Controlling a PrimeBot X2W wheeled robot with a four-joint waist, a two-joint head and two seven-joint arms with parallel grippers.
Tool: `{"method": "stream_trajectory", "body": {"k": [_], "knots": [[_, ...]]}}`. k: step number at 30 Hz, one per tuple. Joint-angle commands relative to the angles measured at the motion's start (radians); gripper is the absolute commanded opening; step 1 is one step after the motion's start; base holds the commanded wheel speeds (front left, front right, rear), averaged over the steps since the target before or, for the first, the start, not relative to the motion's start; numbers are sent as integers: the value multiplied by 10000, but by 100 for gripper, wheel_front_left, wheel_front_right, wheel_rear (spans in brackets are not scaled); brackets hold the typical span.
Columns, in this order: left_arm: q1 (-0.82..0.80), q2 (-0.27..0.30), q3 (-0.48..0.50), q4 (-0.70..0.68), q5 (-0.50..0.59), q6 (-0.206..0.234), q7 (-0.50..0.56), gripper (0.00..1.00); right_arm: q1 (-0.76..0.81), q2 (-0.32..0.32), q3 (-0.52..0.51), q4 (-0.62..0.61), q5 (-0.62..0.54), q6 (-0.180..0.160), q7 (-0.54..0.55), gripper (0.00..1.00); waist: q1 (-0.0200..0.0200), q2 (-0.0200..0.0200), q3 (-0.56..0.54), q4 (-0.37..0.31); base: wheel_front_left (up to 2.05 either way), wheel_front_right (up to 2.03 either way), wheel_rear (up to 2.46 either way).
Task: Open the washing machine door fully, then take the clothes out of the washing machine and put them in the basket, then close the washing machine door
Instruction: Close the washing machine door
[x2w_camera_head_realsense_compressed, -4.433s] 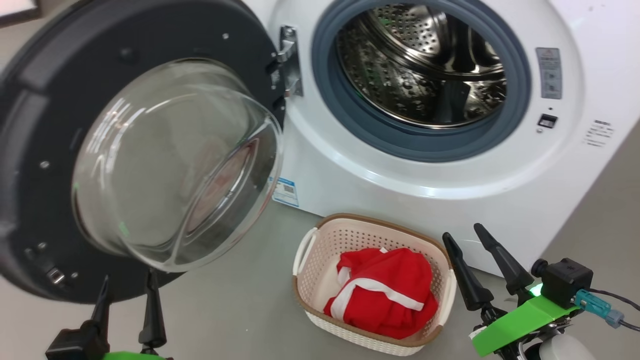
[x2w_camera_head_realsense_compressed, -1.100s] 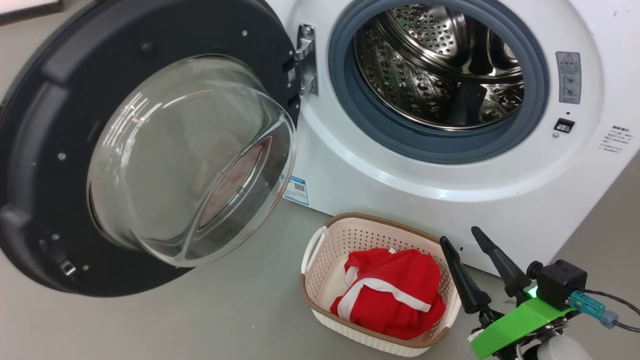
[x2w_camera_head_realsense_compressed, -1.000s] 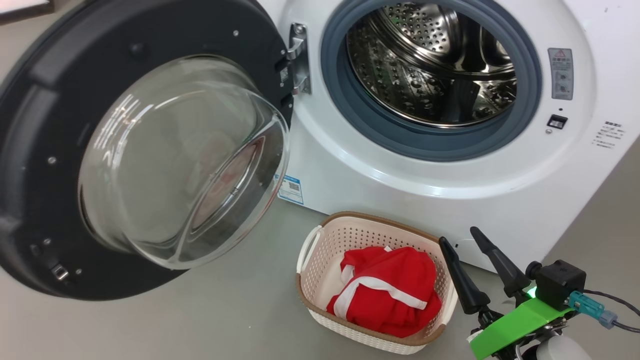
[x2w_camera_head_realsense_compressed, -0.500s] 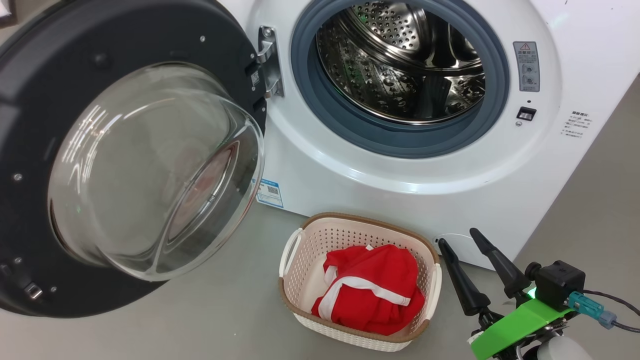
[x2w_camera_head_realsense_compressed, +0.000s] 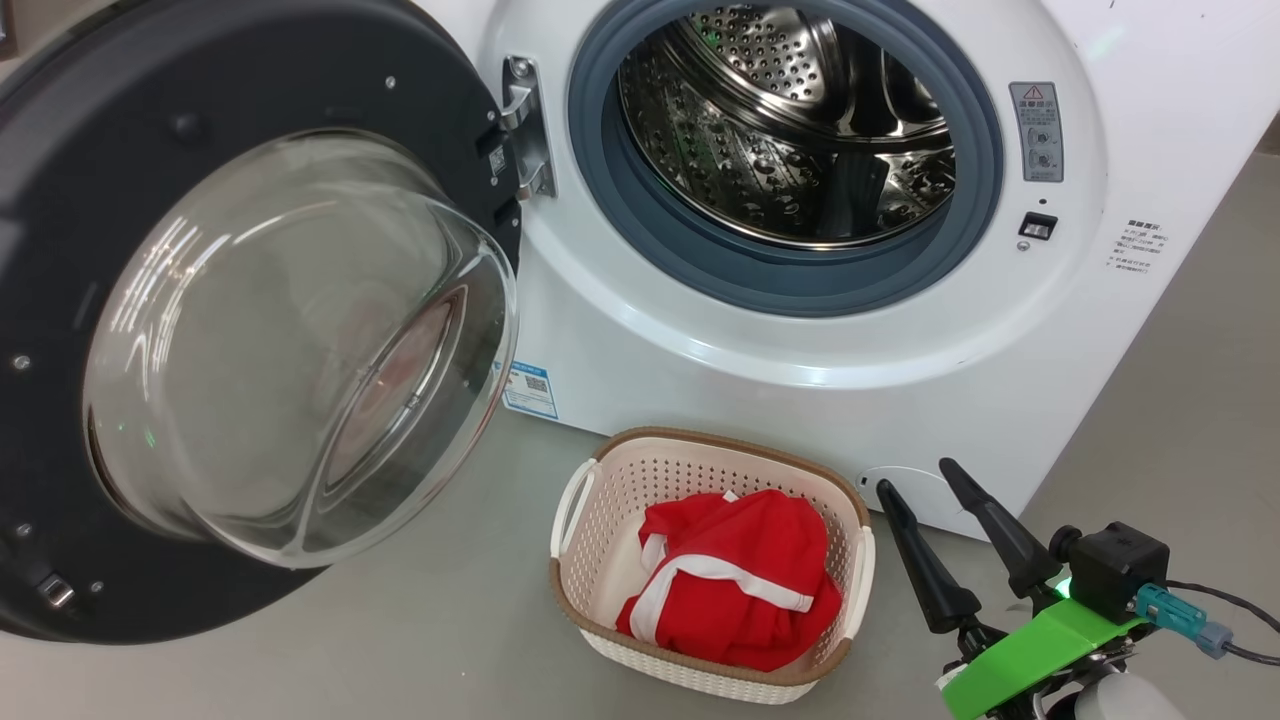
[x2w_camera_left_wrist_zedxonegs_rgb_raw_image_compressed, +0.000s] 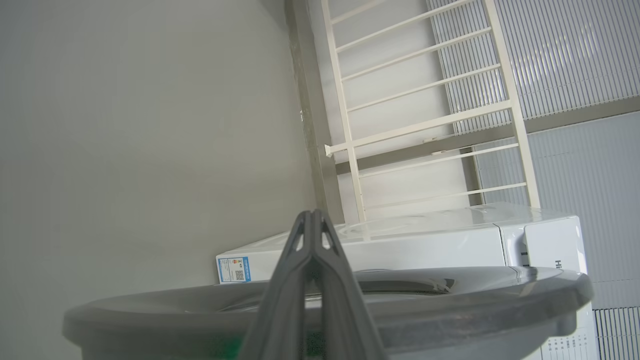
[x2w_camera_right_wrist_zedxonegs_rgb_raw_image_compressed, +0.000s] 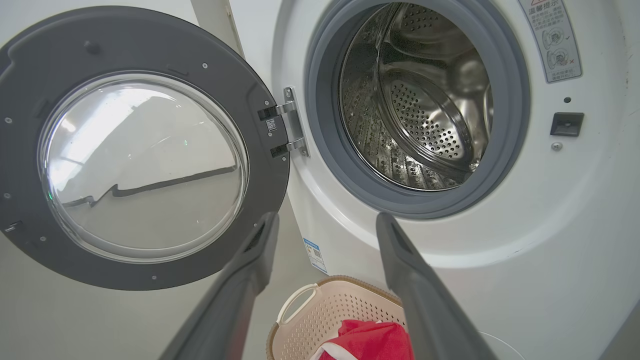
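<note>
The washing machine stands with its steel drum bare of laundry. Its door hangs open to the left, glass bowl facing me. On the floor in front sits the basket holding the red clothes with white trim. My right gripper is open just right of the basket, nothing between its fingers. From the right wrist, my right gripper spreads wide above the basket. My left gripper is shut and empty, behind the door's outer rim.
Grey floor spreads around the basket and under the door. A blue label marks the washer's lower front. Behind the washer, the left wrist view shows a white railing and a wall.
The head camera has turned, sliding the whole scene to the left. My left gripper, seen below the door several seconds ago, has left the head view. The basket, clothes and right gripper keep their places.
</note>
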Motion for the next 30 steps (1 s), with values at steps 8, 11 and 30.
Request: {"method": "stream_trajectory", "body": {"k": [8,11,30], "knots": [[-314,440,-104,-536,3,-53,660,0,-148,-19,187,-209,61,16,-48,100,0,-1,-25,-21,0,0,0],[-196,427,-208,-735,-41,-47,1022,0,-128,-15,151,-217,59,16,-48,100,0,-1,-15,-28,0,0,0],[1103,196,-604,-3249,-719,262,3381,0,-36,99,30,-211,67,16,-48,100,0,-1,-123,138,0,0,0]]}}
